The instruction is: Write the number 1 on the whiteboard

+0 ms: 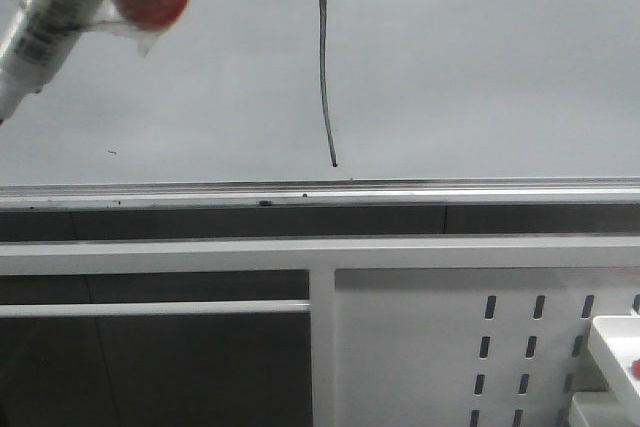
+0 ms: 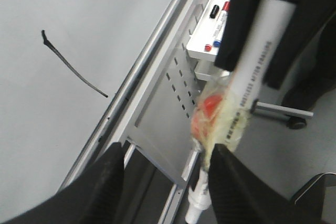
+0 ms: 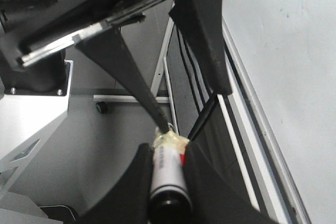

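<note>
The right gripper [image 3: 168, 163] is clamping the marker [image 3: 168, 182], apparently clear of the whiteboard [image 1: 480, 67]. The left gripper [image 2: 165, 156] is hanging with its jaws apart. The number 1 [image 1: 324, 67] is showing mid-board and looks complete. When retracting, hold the tip away from the board to avoid stray marks.

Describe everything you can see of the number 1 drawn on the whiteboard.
The number 1 is one long, thin, dark marker stroke on the pale glossy whiteboard. It runs nearly upright with a slight curve, bears a tiny hook at its upper end, and stops just above the board's silver lower rail. Nothing touches it.
</note>
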{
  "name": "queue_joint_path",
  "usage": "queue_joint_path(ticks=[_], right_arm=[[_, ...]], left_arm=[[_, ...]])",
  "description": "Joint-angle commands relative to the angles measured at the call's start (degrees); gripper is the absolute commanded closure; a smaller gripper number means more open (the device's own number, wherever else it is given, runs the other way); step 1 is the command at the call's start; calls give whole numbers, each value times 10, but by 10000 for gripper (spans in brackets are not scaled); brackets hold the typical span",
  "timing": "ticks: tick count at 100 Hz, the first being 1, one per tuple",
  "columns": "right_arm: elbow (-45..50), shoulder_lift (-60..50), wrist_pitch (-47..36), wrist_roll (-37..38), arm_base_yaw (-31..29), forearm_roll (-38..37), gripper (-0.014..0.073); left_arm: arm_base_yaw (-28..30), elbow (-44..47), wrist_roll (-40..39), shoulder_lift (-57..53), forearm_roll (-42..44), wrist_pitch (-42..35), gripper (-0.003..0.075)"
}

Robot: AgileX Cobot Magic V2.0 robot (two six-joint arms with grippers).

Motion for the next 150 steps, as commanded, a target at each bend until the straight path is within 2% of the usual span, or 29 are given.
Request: queue_joint_path(ticks=[1,28,51,69,100,150], right_arm=[[-21,-6,-56,-6,0,3,671],[-19,-6,-55,-6,0,2,671],[-20,-6,-65,-6,0,3,671],[-20,-6,-65,-6,0,7,671],[-20,-6,-64,-6,0,23,671],[-19,-6,-60,-6,-4,23,671]], left_arm=[[-4,-19,-1,-6,-24,-24,365],[-4,-40,-1,-37,-24,-31,365],[-4,-41,-1,-23,-44,61,365],[-4,-41,-1,-11,-61,39,365],[-4,-41,-1,41,-41,16,365],[-4,-42,-1,41,-35,5,365]])
